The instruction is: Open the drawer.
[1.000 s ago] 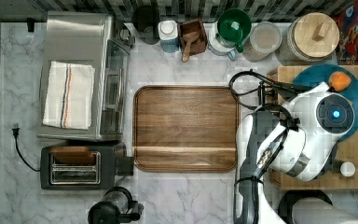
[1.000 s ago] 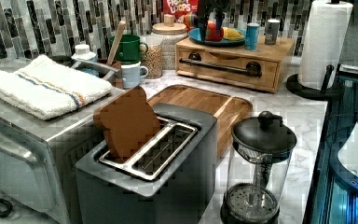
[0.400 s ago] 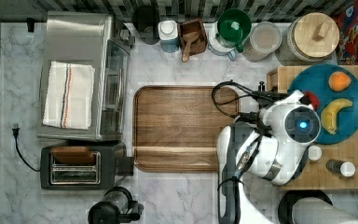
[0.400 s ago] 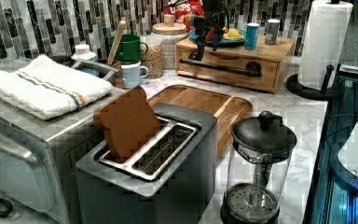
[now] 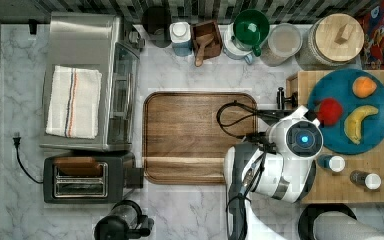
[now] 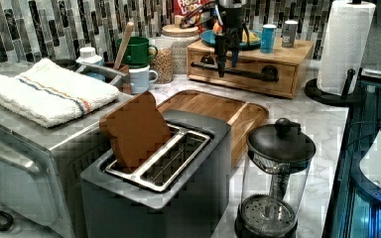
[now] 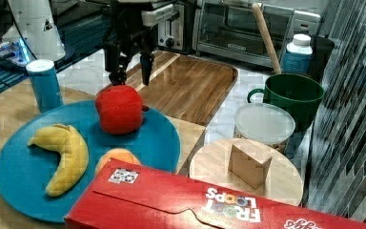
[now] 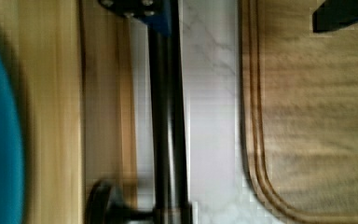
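- My jaws [image 6: 226,63] hang spread, one finger on each side of the black bar handle [image 6: 243,73], not pinching it.
- The drawer [image 6: 238,74] sits directly beneath me, shut.
- The wooden tray [image 5: 192,137] lies just beside it on the worktop [image 5: 180,77].

We see gripper [image 7: 132,76] fingers apart above black drawer handle, near blue plate [image 7: 24,174].

drawer handle [image 5: 282,103] mostly under the arm [image 5: 285,160]
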Robot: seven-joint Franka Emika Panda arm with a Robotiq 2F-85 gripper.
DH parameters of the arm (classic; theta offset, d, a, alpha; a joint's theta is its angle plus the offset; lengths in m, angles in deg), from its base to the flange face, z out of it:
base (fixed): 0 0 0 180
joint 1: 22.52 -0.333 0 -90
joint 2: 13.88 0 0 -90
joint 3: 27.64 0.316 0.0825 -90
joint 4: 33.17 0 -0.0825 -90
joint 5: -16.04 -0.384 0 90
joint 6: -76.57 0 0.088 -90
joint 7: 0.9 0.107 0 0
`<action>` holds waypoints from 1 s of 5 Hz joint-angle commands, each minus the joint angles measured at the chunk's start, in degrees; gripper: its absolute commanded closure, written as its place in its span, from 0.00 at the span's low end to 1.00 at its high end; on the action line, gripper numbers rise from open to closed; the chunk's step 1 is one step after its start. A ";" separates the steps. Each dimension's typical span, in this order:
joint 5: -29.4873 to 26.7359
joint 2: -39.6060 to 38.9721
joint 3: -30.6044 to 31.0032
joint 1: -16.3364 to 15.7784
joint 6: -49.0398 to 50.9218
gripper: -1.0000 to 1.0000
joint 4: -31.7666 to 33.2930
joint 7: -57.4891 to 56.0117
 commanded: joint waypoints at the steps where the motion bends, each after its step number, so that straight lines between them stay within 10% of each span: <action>1: -1.10 -1.02 -0.74 0.92 -11.14 0.00 1.48 0.31; 5: -2.00 -5.60 -0.39 1.33 -10.72 0.00 -1.55 -1.89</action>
